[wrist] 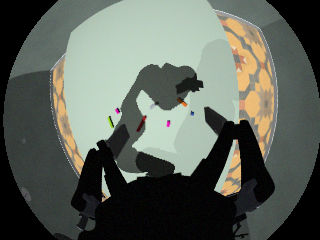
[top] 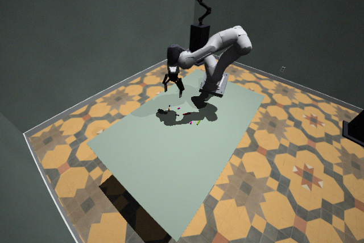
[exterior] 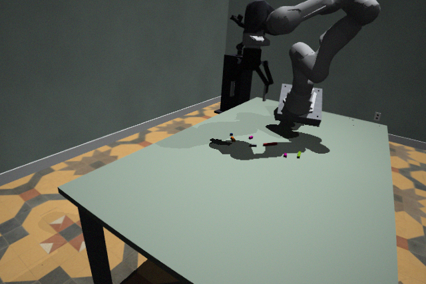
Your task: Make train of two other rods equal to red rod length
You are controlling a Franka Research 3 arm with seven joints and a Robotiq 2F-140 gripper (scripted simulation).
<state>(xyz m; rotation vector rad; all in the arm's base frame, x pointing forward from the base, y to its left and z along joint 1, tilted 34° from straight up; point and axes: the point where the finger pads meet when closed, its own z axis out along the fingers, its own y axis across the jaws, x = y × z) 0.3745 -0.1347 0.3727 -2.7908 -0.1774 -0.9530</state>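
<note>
Several small rods lie flat on the pale green table near the robot's base. The red rod [top: 186, 113] [exterior: 269, 143] [wrist: 142, 123] is in the middle. The lime rod [top: 198, 122] [exterior: 298, 153] [wrist: 111, 120] and a magenta rod [top: 191, 122] [exterior: 285, 154] [wrist: 118, 111] lie apart from it on one side. A second magenta rod [top: 178, 107] [exterior: 250, 137] [wrist: 168, 123], a dark grey rod [top: 176, 114] [exterior: 252, 145], an orange rod [exterior: 232, 138] [wrist: 183, 102] and a blue rod [exterior: 231, 134] [wrist: 192, 112] lie on the other side. My gripper [top: 173, 89] [exterior: 252, 84] [wrist: 164, 123] hangs high above the rods, open and empty.
The arm's base plate [exterior: 301, 107] stands on the table's far end, close behind the rods. The arm's shadow covers several rods. A black pedestal with a small arm [exterior: 237, 78] stands on the floor beyond the table's far corner.
</note>
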